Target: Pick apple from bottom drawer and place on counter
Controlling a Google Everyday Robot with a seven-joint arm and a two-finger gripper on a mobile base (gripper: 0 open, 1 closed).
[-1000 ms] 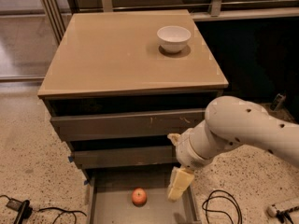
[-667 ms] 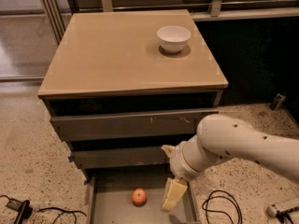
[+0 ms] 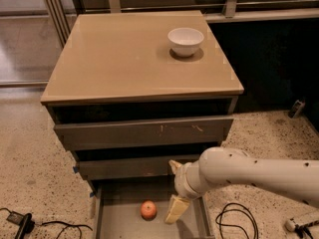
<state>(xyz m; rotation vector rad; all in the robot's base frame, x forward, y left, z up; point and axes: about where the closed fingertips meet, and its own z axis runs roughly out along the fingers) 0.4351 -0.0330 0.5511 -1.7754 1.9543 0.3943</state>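
The apple [image 3: 148,209], small and red with a yellowish patch, lies on the floor of the open bottom drawer [image 3: 117,218], near its middle. My gripper [image 3: 171,192] hangs over the drawer's right part, just right of the apple and apart from it. Its two pale yellow fingers [image 3: 177,209] stand spread, open and empty, the lower one reaching down level with the apple. The tan counter [image 3: 124,59] is the glossy top of the cabinet above.
A white bowl [image 3: 185,40] stands on the counter's back right. Two shut drawer fronts, the upper one scratched [image 3: 144,132], sit above the open drawer. Black cables lie on the speckled floor at the left [image 3: 20,222] and the right [image 3: 234,222].
My arm has swung left and down, bringing the gripper lower into the drawer and closer to the apple. The apple and the bowl have not moved.
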